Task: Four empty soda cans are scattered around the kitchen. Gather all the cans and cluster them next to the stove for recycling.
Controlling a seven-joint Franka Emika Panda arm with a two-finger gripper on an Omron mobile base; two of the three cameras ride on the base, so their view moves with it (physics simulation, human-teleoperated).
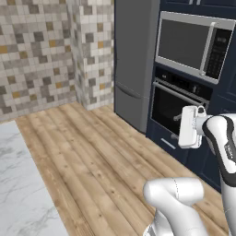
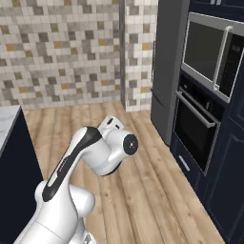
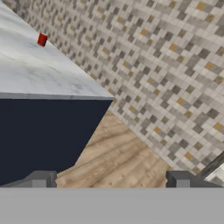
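A small red soda can (image 3: 42, 40) stands far off on a white marble counter (image 3: 43, 74), close to the tiled wall. My gripper (image 3: 110, 180) is open, with its two dark fingertips (image 3: 40, 179) wide apart and nothing between them. It hangs well short of the counter, over the wood floor, and faces the counter's navy side. The white hand (image 1: 189, 126) is raised in front of the wall oven. The stove is out of view.
A built-in wall oven (image 1: 177, 103) with a microwave (image 1: 191, 44) above it stands to the right, beside a tall grey fridge (image 1: 136, 60). Mosaic tile walls (image 2: 62, 52) close the far side. Open wood floor (image 1: 92, 152) lies between them and the marble counter (image 1: 18, 184).
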